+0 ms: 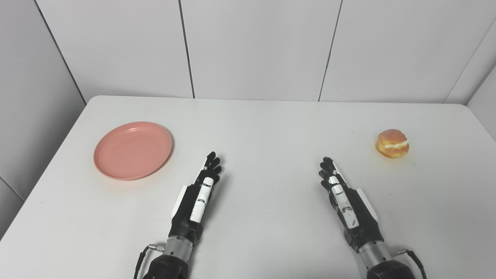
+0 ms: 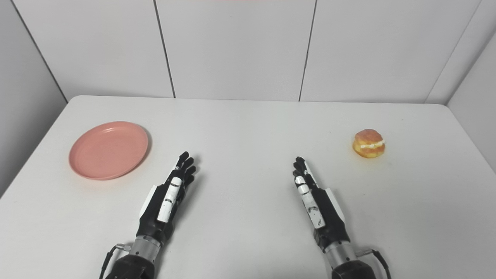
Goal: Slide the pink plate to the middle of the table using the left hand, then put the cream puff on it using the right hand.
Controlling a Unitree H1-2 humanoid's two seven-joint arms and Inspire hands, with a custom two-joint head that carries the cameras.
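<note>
A white table (image 1: 271, 128) is filling the frame under pale wall panels. At left of centre the pink plate (image 1: 133, 150) is lying flat, looking light, stiff and likely to slide easily; pressing on its near right rim seems best. Low in the frame, the left hand (image 1: 197, 197) is resting edge-up, fingers straight and together, holding nothing. The right hand (image 1: 345, 201) is mirroring it, likewise empty. At far right the puff (image 1: 392, 143) is sitting alone, looking soft and crushable, so a gentle side grip suits it.
</note>
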